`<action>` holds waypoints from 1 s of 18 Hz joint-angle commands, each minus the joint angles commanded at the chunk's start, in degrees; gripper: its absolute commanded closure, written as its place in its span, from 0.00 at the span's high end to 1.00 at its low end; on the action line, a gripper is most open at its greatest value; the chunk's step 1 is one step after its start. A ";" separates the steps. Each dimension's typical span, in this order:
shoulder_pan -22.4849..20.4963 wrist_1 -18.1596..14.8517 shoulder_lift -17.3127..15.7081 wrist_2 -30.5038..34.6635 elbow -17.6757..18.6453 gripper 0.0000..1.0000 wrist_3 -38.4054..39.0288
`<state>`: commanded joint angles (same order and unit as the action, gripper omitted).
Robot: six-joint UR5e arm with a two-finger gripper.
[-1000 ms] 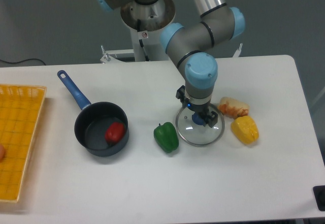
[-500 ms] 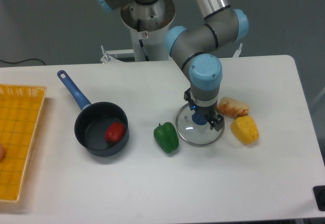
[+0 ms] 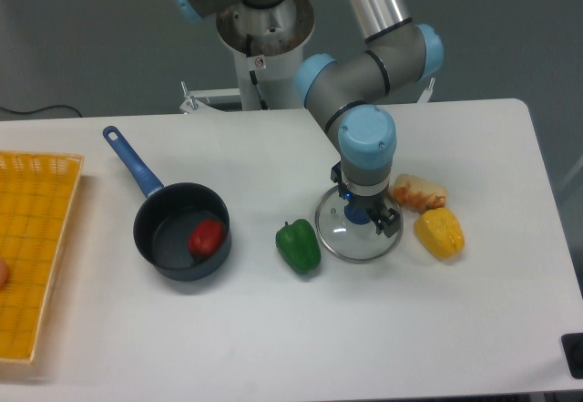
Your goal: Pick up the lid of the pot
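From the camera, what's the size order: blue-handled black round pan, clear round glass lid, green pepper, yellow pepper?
1. Blue-handled black pan
2. Clear glass lid
3. Green pepper and yellow pepper: too alike to rank

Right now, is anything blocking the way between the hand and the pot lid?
Nothing visible stands between the hand and the glass pot lid; its open fingers appear on either side of the blue knob. The green bell pepper lies by the rim, off to one side. The hand's height is unclear.
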<state>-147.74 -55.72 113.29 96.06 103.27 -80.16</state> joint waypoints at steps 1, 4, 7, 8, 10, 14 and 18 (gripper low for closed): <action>0.00 0.00 0.18 0.00 0.00 1.00 0.09; 0.00 0.00 0.44 0.00 0.18 1.00 0.09; 0.00 0.00 0.53 0.09 0.35 1.00 0.00; 0.00 0.00 0.53 0.09 0.35 1.00 -0.17; 0.00 0.00 0.62 0.09 0.35 0.98 -0.17; 0.00 -0.18 0.62 0.18 0.18 0.81 0.00; 0.09 -0.44 0.62 0.26 -0.09 0.69 0.09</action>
<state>-147.66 -56.16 113.91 96.33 103.18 -80.07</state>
